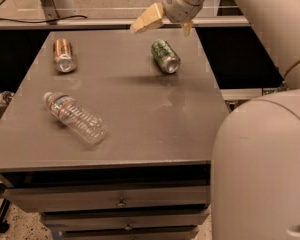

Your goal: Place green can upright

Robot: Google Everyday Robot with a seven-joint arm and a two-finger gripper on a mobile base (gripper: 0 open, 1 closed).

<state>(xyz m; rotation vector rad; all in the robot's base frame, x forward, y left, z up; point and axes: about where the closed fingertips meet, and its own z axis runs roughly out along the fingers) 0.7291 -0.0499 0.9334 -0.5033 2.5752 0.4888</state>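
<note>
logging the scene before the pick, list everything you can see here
green can: 1, green with silver rims, lying on its side, far right of the table
copper-orange can: 1, copper-orange, on its side, far left
plastic bottle: 1, clear, on its side, front left
table: 1, grey, centre of view
drawers: grey, stacked under the table top
robot body: 1, white, lower right
arm: 1, white, upper right
gripper: 1, tan jaws spread apart and holding nothing, just above and behind the green can
</note>
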